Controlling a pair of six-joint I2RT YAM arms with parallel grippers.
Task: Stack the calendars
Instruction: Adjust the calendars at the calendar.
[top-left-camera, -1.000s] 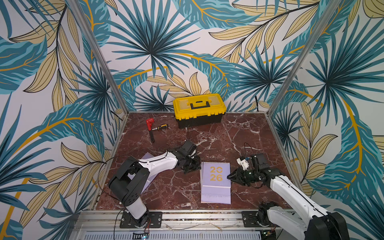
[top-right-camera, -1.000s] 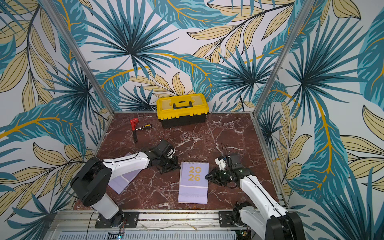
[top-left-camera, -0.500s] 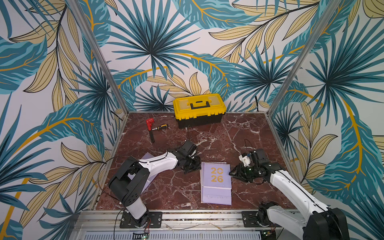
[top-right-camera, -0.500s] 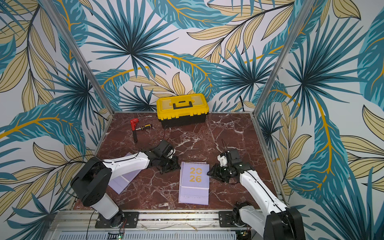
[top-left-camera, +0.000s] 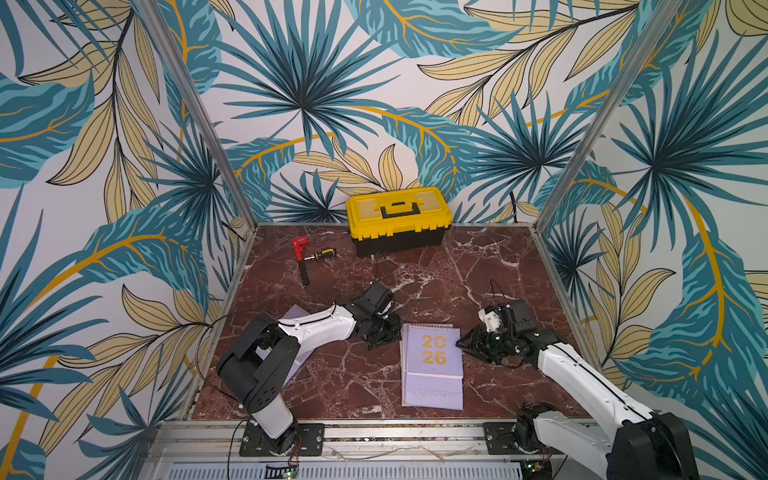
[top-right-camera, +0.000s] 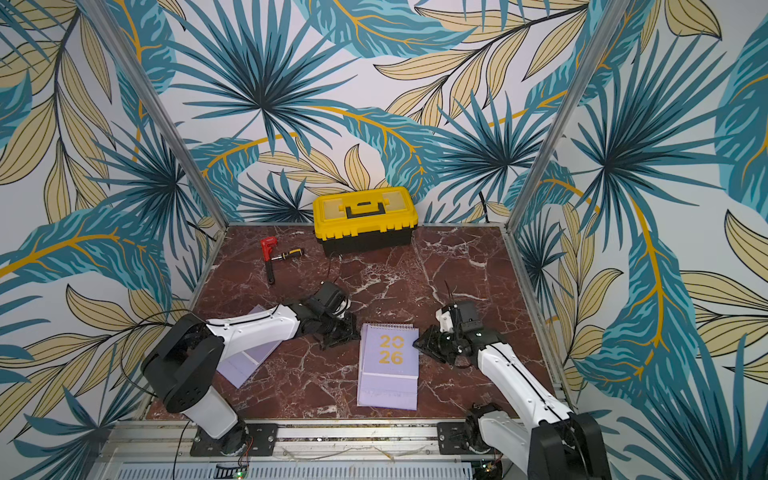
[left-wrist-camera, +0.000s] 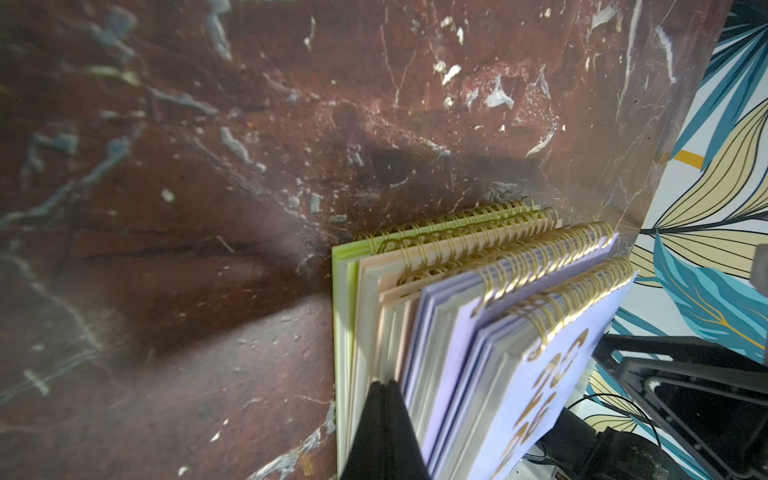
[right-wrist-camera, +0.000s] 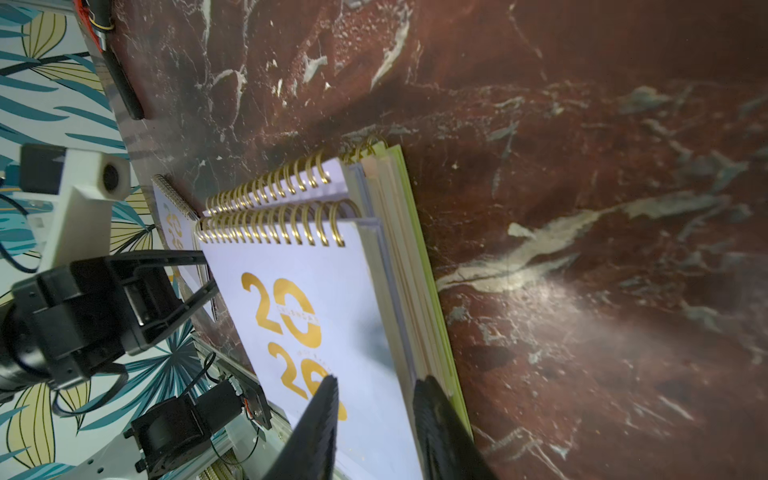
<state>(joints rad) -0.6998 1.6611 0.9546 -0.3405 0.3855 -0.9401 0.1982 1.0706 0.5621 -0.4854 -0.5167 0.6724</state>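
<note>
The calendars form a stack (top-left-camera: 432, 361) (top-right-camera: 388, 365) in the front middle of the marble table, with a lavender "2026" cover on top. The wrist views show lime green (left-wrist-camera: 345, 291) lowest, peach above it, and lavender (right-wrist-camera: 316, 299) on top. One more lavender calendar (top-left-camera: 296, 312) (top-right-camera: 243, 365) lies at the left, partly under my left arm. My left gripper (top-left-camera: 384, 338) (left-wrist-camera: 384, 386) is shut, its tip against the stack's left side. My right gripper (top-left-camera: 462, 345) (right-wrist-camera: 378, 380) is open at the stack's right edge, one finger over the top cover and one beside the stack.
A yellow-and-black toolbox (top-left-camera: 399, 220) (top-right-camera: 365, 218) stands at the back wall. A red wrench (top-left-camera: 300, 245) and a screwdriver (top-left-camera: 320, 254) lie at the back left. Metal posts and patterned walls close in the table on three sides.
My right gripper has shifted a little toward the back along the stack's right edge, and its jaws have widened a bit. The top lavender calendar has turned slightly. The left arm has stayed put.
</note>
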